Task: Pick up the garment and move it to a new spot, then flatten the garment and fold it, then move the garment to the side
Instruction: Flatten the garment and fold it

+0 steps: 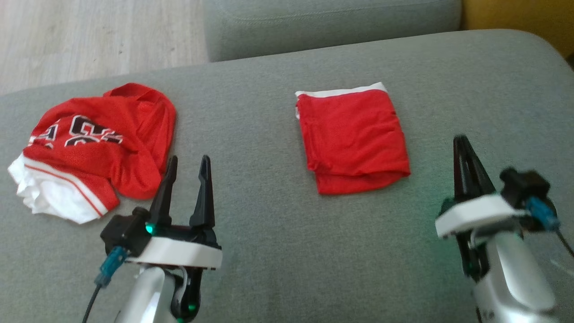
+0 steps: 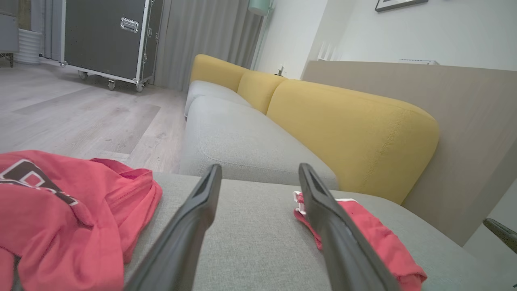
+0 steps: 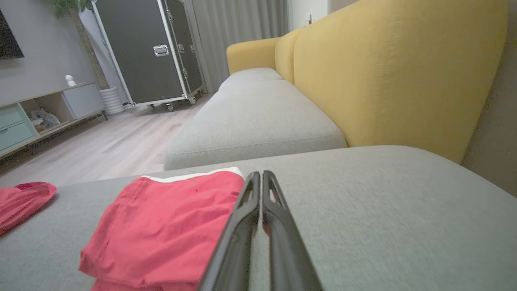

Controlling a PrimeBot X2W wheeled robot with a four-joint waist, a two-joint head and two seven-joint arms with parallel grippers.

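Note:
A crumpled red garment (image 1: 98,143) with black-and-white lettering and a white hem lies at the left of the grey cushion; the left wrist view has it (image 2: 68,218) at lower left. A folded red garment (image 1: 354,139) with a white edge lies flat in the middle, and it (image 3: 169,230) fills the lower left of the right wrist view. My left gripper (image 1: 188,163) stands open just right of the crumpled garment, with nothing between its fingers. My right gripper (image 1: 461,142) is shut and empty, to the right of the folded garment.
Everything lies on a broad grey sofa cushion (image 1: 287,251). A second grey cushion (image 1: 332,27) lies beyond it, with a yellow backrest (image 3: 387,72) along the right. Wooden floor (image 1: 89,36) lies past the cushion's far left edge. A black wheeled case (image 2: 109,40) stands far off.

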